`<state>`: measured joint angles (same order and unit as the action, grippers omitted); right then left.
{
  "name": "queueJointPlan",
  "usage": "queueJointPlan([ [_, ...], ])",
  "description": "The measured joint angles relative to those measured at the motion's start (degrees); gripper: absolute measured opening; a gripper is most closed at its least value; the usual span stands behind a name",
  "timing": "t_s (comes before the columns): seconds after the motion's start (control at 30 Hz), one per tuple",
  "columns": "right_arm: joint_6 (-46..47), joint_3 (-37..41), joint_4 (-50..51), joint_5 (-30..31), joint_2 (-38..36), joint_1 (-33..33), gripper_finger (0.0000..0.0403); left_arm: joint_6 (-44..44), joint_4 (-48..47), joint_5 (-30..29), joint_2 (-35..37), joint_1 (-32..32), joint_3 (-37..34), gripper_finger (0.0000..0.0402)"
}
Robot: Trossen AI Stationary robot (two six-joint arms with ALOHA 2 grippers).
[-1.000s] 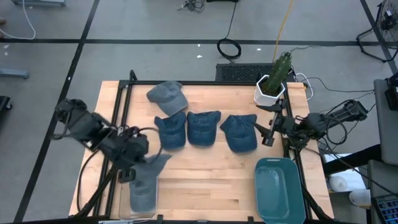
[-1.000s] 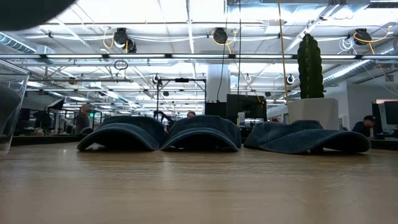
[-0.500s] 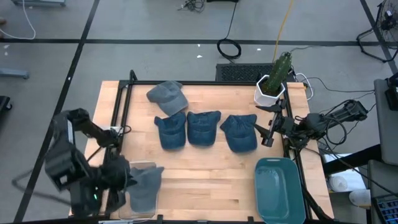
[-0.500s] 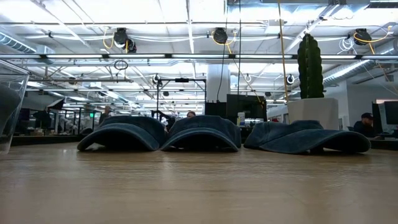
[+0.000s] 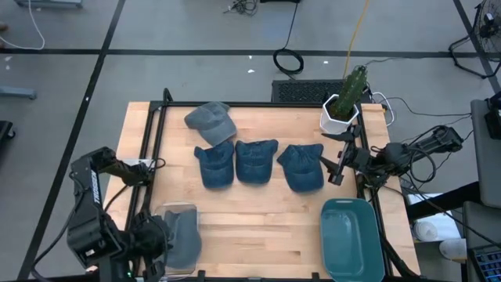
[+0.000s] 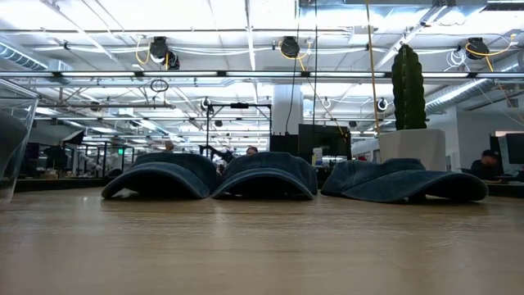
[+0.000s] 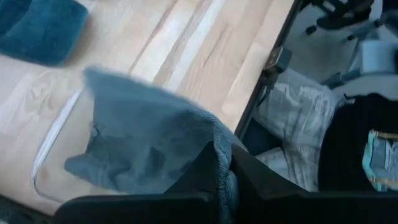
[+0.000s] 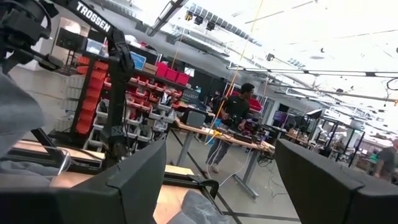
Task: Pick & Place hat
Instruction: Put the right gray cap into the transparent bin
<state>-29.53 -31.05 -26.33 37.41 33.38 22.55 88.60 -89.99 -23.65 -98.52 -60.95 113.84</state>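
A: Wooden desk (image 5: 266, 211), three blue hats in a row mid-desk. Where is your hat?

B: My left gripper (image 7: 224, 177), jaws pinched shut on the grey hat (image 5: 182, 239), holds it over the clear bin (image 5: 174, 210) at the near left corner. Best to lower it fully inside before letting go. My right gripper (image 5: 338, 166) waits at the right edge, jaws wide and empty.

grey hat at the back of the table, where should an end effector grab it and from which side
Probably the brim of the grey hat, coming straight down from above. The hat lies flat with its brim toward the table's middle, overlapping the left blue hat; the brim's thin edge suits a pinch better than the soft crown.
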Motion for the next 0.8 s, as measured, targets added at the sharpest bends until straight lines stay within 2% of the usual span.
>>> queueJointPlan([
  [0.33, -3.39, 0.00, -0.07, 0.00, 0.41, 0.00, 0.0289, -0.30, 0.00, 8.42, 0.00, -0.28, 0.00, 0.0018],
  [0.57, -5.85, 0.00, -1.19, 0.00, 0.42, 0.00, 0.0288, 1.74, 0.00, 9.11, 0.00, 0.08, 0.00, 0.0018],
  [0.8, -6.28, 0.00, -1.73, 0.00, 0.42, 0.00, 0.0287, -1.70, -0.02, 10.37, 0.02, 1.98, 0.00, 0.0018],
])
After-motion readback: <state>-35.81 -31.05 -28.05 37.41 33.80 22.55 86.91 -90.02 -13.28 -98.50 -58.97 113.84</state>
